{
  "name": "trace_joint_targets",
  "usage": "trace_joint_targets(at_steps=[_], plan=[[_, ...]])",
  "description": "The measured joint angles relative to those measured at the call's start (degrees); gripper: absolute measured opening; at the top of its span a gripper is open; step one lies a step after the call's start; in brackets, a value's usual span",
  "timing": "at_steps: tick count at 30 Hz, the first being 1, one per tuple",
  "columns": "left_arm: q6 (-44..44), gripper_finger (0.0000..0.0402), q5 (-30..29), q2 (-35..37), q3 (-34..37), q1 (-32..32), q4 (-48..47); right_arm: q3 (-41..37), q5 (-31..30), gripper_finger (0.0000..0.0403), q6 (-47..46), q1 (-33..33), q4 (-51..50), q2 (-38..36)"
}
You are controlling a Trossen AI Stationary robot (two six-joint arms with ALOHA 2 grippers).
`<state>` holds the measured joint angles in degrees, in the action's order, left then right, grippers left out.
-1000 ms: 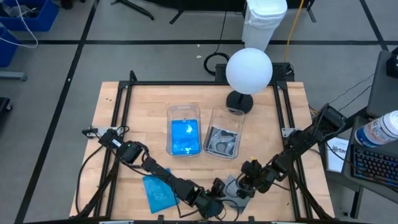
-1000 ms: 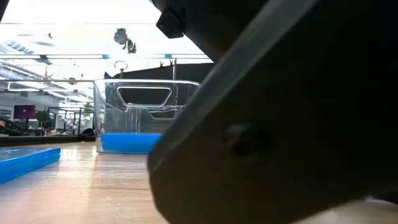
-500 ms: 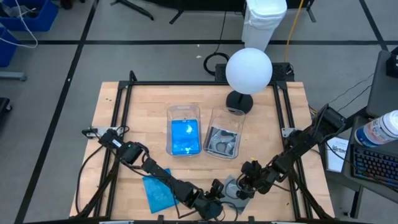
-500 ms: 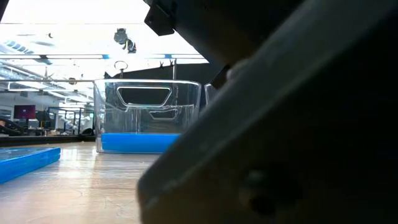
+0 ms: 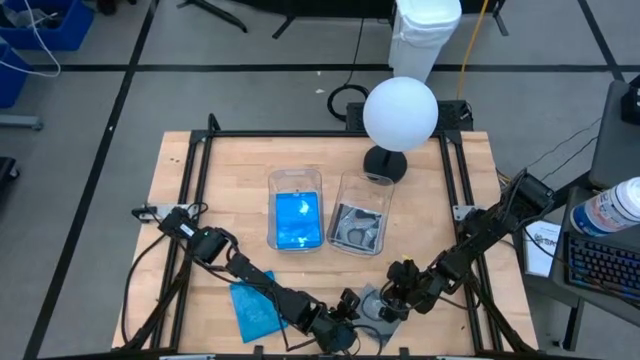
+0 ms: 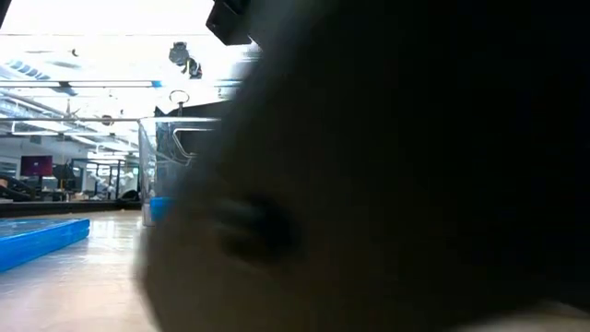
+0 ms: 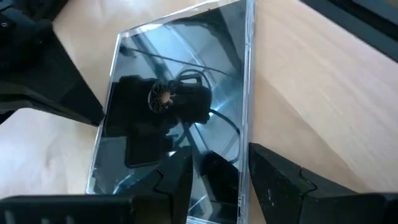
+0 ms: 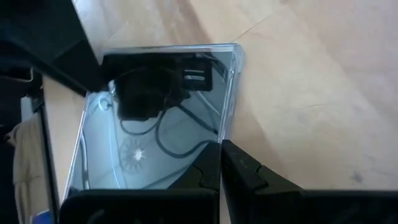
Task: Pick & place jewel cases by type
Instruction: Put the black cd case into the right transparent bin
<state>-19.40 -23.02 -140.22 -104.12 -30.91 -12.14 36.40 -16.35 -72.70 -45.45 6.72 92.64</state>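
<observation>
Two hands at one clear jewel case (image 7: 180,118) — lying flat, left hand (image 7: 214,180) spread, right hand (image 8: 221,171) pressed together on its edge.

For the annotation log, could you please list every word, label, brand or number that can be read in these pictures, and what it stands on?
No text is readable in any view.
Clear jewel case: glossy cover shows only reflections, no print.
Blue jewel case: plain, no label.
Paper sheet beside the table's right edge: dark marks, too small to read.
White bottle at the right: too small to read.
</observation>
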Motion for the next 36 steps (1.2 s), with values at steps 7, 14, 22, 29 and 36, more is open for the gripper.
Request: trace_joint_targets(at_steps=[7,14,22,29,36], plan=[[2.02,0.0156,1.1,3.83,0.31,-1.3,-6.88,0.18,-1.91,0.0,6.54,-0.15,0.23,-0.63],[6.75,0.0156,2.58,8.56,-0.02,-1.79,-8.79,-0.02,-4.62,0.0,10.46,0.33,-0.73,-2.1],[10.58,0.0156,-2.39,8.57,0.02,-0.59,-14.78,1.35,-7.48,0.0,11.97,-0.12,-1.14,-2.12],[20.01,0.0156,-3.48,8.57,0.18,3.91,-23.72,10.18,-8.98,0.0,17.86,-3.75,-1.71,-2.18],[21.24,0.0156,2.0,8.15,4.49,5.88,-19.44,18.61,-2.49,0.0,15.5,-10.6,-4.22,0.94]])
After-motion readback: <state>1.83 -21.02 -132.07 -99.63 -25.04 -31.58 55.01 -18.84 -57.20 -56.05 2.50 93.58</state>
